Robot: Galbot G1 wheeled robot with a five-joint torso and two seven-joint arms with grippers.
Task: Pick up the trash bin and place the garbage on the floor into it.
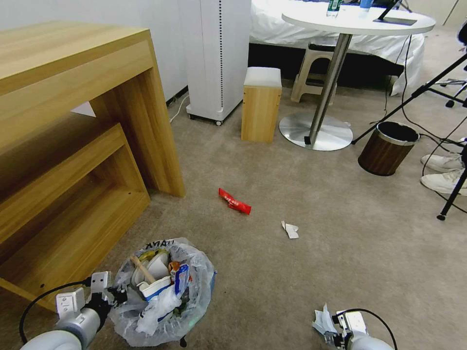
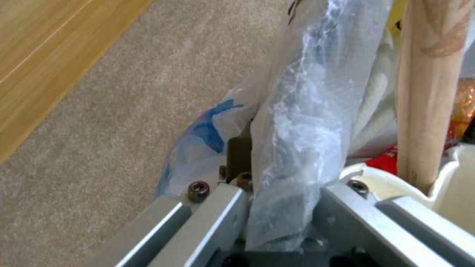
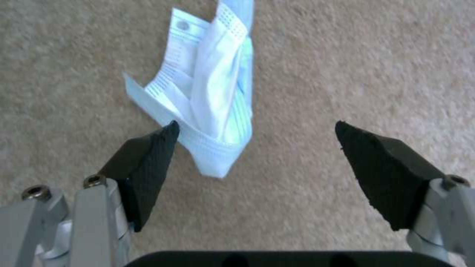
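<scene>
The trash bin [image 1: 163, 291], lined with a crinkled clear bag and full of litter, sits at the lower left of the head view. My left gripper [image 1: 116, 294] is shut on its rim; the left wrist view shows the bag-covered rim [image 2: 292, 148] clamped between the fingers [image 2: 218, 211], beside a wooden stick [image 2: 428, 92]. Garbage lies on the beige floor [image 1: 350, 253]: a red wrapper [image 1: 234, 201], a white paper scrap [image 1: 290, 229] and a folded blue-white face mask [image 3: 207, 96]. My right gripper [image 3: 257, 126] hangs open just above the mask [image 1: 321, 320], one fingertip [image 3: 153, 155] at its edge.
A wooden desk [image 1: 73, 121] stands to the left of the bin. Farther off are a white appliance [image 1: 216, 58], a small wooden stool [image 1: 261, 104], a round table's base [image 1: 316, 131], a brown cylindrical bin [image 1: 387, 147], tripod legs [image 1: 452, 194] and a person's white shoes [image 1: 443, 172].
</scene>
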